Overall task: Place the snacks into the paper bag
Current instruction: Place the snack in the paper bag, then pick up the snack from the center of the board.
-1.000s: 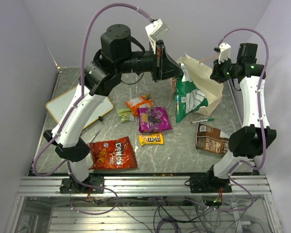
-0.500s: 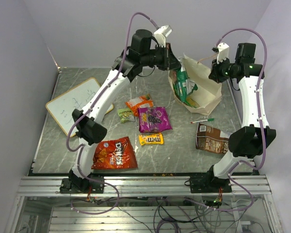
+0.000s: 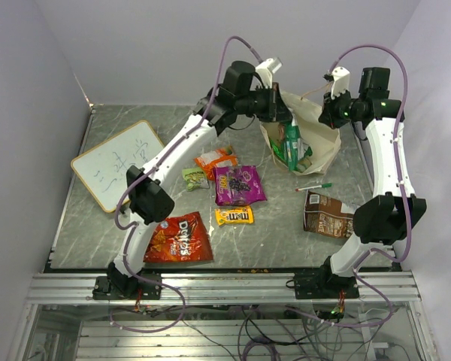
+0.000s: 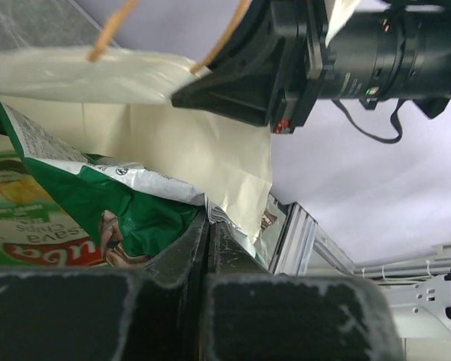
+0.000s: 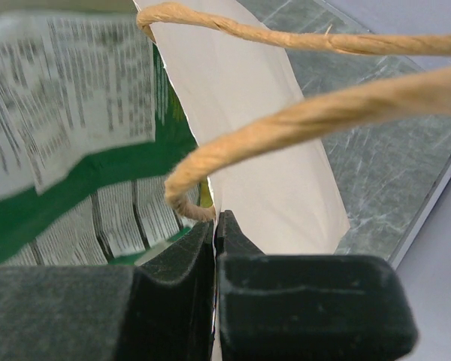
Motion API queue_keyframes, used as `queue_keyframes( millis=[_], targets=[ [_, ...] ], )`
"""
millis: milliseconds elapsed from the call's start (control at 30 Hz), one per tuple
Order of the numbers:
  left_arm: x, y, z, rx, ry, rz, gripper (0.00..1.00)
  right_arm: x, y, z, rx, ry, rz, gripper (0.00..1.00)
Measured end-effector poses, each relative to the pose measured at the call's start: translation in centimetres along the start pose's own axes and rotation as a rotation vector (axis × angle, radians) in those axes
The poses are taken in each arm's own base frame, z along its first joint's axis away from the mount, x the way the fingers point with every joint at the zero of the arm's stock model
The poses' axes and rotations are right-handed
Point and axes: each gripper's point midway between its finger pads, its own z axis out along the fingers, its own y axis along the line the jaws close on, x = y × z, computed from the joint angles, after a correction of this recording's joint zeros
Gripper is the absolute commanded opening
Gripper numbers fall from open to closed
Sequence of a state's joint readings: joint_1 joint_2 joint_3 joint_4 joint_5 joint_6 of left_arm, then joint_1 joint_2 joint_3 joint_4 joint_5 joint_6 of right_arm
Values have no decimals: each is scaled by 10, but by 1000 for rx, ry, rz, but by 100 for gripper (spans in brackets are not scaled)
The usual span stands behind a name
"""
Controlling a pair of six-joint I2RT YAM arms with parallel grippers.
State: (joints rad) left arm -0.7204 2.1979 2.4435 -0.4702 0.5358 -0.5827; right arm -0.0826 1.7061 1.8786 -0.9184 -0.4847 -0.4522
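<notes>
The paper bag [image 3: 322, 134] stands at the back right, mouth open. My left gripper [image 3: 283, 111] is shut on the top edge of the green-white packet [image 3: 292, 144], which hangs upright inside the bag's mouth. In the left wrist view the gripper [image 4: 208, 219] pinches the packet [image 4: 83, 207] in front of the bag's inner wall [image 4: 195, 154]. My right gripper [image 3: 328, 114] is shut on the bag's rim; the right wrist view shows the gripper [image 5: 215, 222] clamping the paper [image 5: 270, 158] below a twisted handle [image 5: 301, 129]. A green-yellow chips packet is already in the bag; the other snacks lie on the table.
On the table lie the red Doritos bag [image 3: 176, 237], purple pouch [image 3: 238, 184], orange pouch [image 3: 214, 160], small green packet [image 3: 195, 177], yellow M&M's [image 3: 234, 216] and brown pouch [image 3: 327, 214]. A green-capped marker [image 3: 313, 187] lies near the bag. A whiteboard [image 3: 120, 162] lies at the left.
My left arm has stretched out to the right and carried the green-white packet from in front of the bag down into its mouth. The right gripper has stayed on the bag's rim.
</notes>
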Motion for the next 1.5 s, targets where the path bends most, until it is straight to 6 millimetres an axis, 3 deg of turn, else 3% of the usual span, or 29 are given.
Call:
queue_keyframes(
  millis=[167,267,500,667,833,1000,1133,1500],
  targets=[
    [27,-7,15,-20,42,-14,7,-1,-1,0,5,-3,8,0],
    [31,-3,19,-49,41,-17,7,-1,-2,1,11,-5,13,0],
    [36,46,16,-167,38,-62,15,-1,-4,1,27,0,19,0],
    [45,74,13,-214,62,-68,27,-1,-4,1,29,0,23,0],
    [54,79,12,-216,100,-30,50,-1,-5,1,35,3,28,0],
    [47,69,8,-179,112,56,67,3,-10,3,60,17,44,0],
    [39,53,-1,-127,113,147,74,2,-14,5,78,21,59,0],
    [11,-2,-84,-116,78,504,75,1,-21,6,106,17,105,0]
  ],
)
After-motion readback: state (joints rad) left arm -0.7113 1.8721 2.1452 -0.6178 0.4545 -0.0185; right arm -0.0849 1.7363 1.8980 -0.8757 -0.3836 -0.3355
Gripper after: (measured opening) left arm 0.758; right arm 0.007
